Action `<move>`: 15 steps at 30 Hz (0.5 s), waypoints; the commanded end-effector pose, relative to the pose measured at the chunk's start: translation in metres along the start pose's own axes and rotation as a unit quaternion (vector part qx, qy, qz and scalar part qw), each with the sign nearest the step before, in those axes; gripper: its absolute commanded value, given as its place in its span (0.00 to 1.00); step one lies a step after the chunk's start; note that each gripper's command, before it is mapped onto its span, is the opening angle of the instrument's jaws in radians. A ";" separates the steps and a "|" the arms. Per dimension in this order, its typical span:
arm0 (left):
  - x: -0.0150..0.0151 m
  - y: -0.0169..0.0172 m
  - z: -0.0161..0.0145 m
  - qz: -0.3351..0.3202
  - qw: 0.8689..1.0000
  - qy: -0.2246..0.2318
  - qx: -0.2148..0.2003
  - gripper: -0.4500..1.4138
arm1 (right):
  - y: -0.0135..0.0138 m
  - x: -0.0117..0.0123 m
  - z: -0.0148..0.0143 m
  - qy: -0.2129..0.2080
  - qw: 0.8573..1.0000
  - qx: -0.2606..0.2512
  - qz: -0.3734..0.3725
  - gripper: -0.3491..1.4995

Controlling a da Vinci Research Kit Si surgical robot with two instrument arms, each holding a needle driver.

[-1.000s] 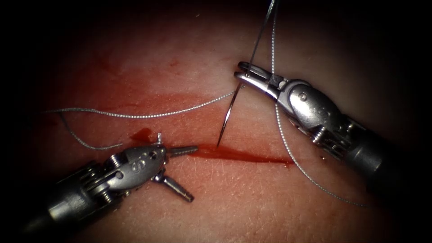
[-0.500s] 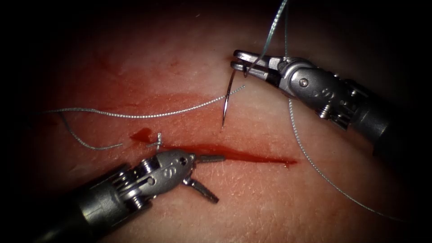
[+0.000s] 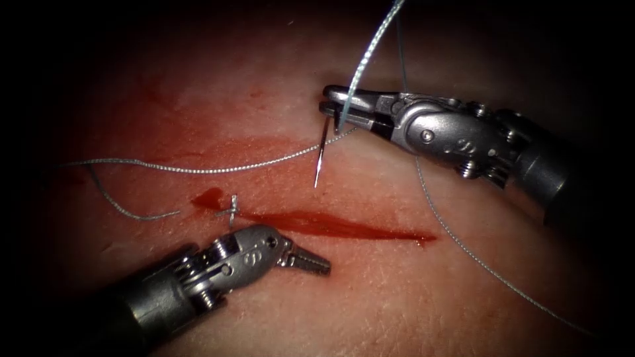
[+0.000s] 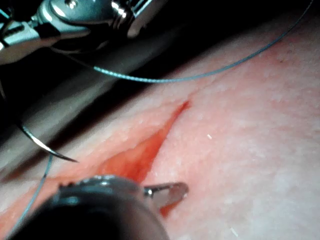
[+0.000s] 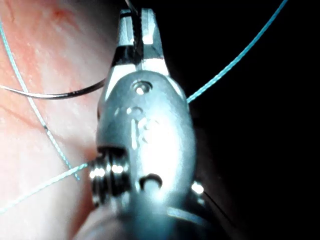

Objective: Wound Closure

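Observation:
My right tool (image 3: 329,106) comes in from the upper right, its jaws shut on the curved needle (image 3: 320,151) near its thread end. The needle hangs free above the tissue (image 3: 370,297), its tip pointing down at the cut (image 3: 344,226) without touching it. My left tool (image 3: 323,267) lies low on the tissue just below the cut's left half, jaws shut with nothing between them. The left wrist view has those jaws (image 4: 172,190) at the cut's edge, with the needle (image 4: 42,145) off the tissue. In the right wrist view the jaws (image 5: 137,25) clamp the needle (image 5: 55,94).
A tied stitch (image 3: 231,208) with short cut ends sits at the cut's left end, beside a patch of red fluid (image 3: 208,197). A loose piece of thread lies across the tissue on the left. Another strand (image 3: 463,248) loops down past the right tool.
The left tool's jaws have closed, and it has slid down and to the right along the cut. The right tool has carried the needle left and upward and turned more level.

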 end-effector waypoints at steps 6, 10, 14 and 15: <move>-0.0011 0.0012 -0.0005 0.000 1.000 -0.002 -0.013 0.00 | 0.0013 0.0001 0.0005 0.004 1.000 -0.001 -0.003 0.00; 0.0001 0.0015 0.0001 -0.002 1.000 0.000 -0.022 0.00 | 0.0013 0.0001 0.0003 0.003 1.000 0.002 -0.002 0.00; 0.0023 0.0012 0.0011 -0.020 0.999 0.026 -0.032 0.00 | 0.0014 0.0000 0.0001 -0.007 1.000 0.023 -0.018 0.00; 0.0028 0.0010 0.0013 -0.018 0.999 0.031 -0.034 0.00 | 0.0015 0.0000 0.0000 -0.008 0.999 0.025 -0.021 0.00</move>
